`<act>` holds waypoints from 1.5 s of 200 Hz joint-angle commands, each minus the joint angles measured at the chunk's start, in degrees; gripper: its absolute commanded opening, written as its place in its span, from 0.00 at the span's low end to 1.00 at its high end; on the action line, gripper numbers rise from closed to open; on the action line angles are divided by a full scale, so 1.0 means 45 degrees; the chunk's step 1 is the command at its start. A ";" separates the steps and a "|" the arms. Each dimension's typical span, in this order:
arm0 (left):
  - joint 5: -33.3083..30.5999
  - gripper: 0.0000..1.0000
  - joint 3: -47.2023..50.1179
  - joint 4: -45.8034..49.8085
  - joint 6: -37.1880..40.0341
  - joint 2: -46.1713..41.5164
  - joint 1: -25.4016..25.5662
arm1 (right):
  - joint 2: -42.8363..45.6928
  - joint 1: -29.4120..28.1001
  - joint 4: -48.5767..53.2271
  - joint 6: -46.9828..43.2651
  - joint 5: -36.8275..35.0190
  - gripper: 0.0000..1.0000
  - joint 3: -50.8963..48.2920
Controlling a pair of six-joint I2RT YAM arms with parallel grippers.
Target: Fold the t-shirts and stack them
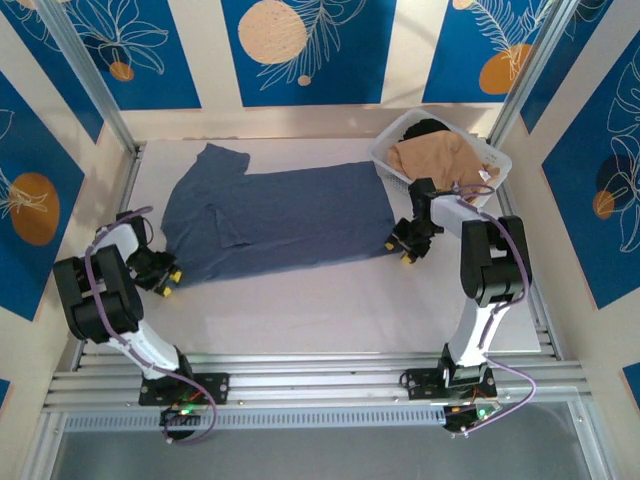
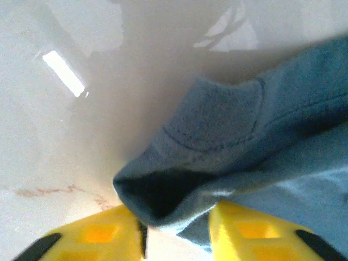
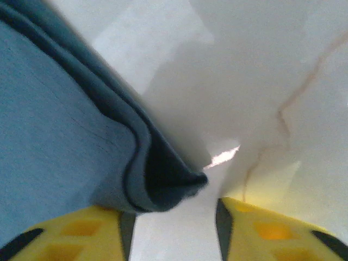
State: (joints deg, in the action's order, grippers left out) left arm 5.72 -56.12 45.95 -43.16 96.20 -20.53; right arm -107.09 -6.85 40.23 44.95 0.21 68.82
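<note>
The slate-blue t-shirt lies spread on the white table, its sleeves toward the left. My left gripper sits at the shirt's near left corner. In the left wrist view a rolled-up corner of the blue cloth lies in the gap of the left gripper, with bare table still showing between the yellow fingers. My right gripper is at the near right corner. There the folded hem rests against one finger of the right gripper, jaws apart. A tan t-shirt lies in the basket.
The white lattice basket stands at the back right corner, just behind the right arm, with something dark under the tan cloth. Metal frame posts rise at both back corners. Bare table stretches along the near edge between the arms.
</note>
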 commanded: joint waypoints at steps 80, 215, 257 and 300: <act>-0.1277 0.00 -0.1295 0.1099 0.1007 0.0228 0.0238 | 0.0301 -0.0279 0.2363 0.1165 -0.2854 0.00 0.0182; -0.3733 0.00 0.1532 0.2442 -0.1327 -0.3191 0.0989 | 0.2977 -0.0555 0.3266 0.2081 -0.1043 0.00 -0.3335; -0.3982 0.30 0.1512 0.2860 -0.1863 -0.4363 0.1062 | 0.4332 -0.0738 0.4277 0.2262 -0.2038 0.32 -0.3151; -0.2668 0.50 0.0267 0.2121 -0.1553 -0.5064 0.2521 | 0.6654 -0.1286 0.2385 0.0984 -0.0986 0.50 -0.2733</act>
State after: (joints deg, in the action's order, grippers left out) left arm -10.44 -51.96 58.52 -50.35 74.48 -14.13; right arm -81.45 -10.72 56.73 53.49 -8.43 55.13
